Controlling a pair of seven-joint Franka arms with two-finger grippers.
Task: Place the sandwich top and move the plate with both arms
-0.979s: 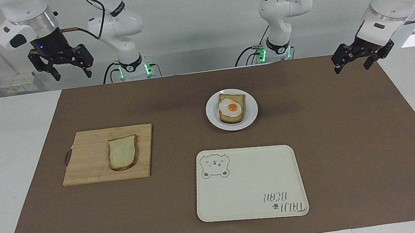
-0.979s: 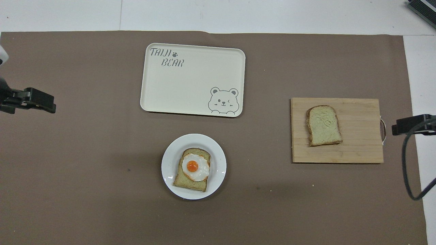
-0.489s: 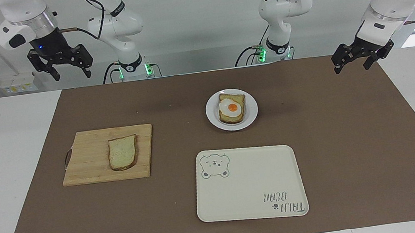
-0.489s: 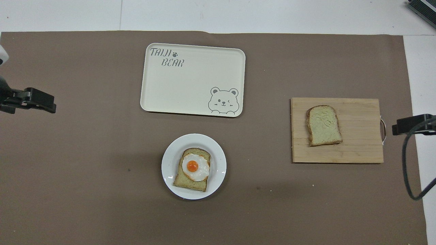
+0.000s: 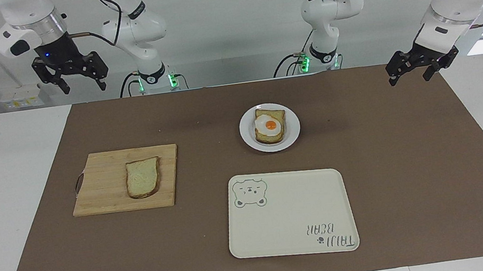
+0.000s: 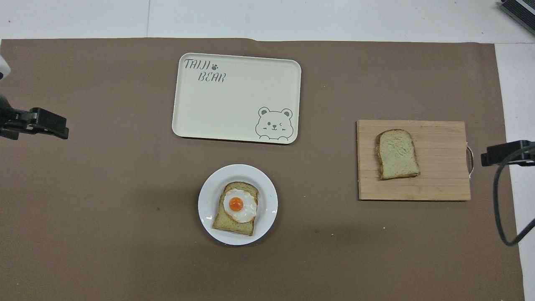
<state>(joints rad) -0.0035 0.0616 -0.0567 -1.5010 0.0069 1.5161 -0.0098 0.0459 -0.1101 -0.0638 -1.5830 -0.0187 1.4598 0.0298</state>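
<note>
**Both arms raised, bread on the board**

The top slice (image 5: 143,178) lies flat on the board (image 5: 104,191), toward the right arm's end of the table. The plate (image 5: 247,138), near the middle, carries egg toast (image 5: 270,126); the tray (image 5: 291,222) sits farther from the robots than it. The right gripper (image 5: 72,78) hangs high near its end, fingers spread, empty. The left gripper (image 5: 416,71) hovers over the mat's (image 5: 412,155) edge, apparently spread too, holding nothing.

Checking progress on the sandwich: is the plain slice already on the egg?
No, the sandwich top lies on the cutting board, apart from the plate.
</note>
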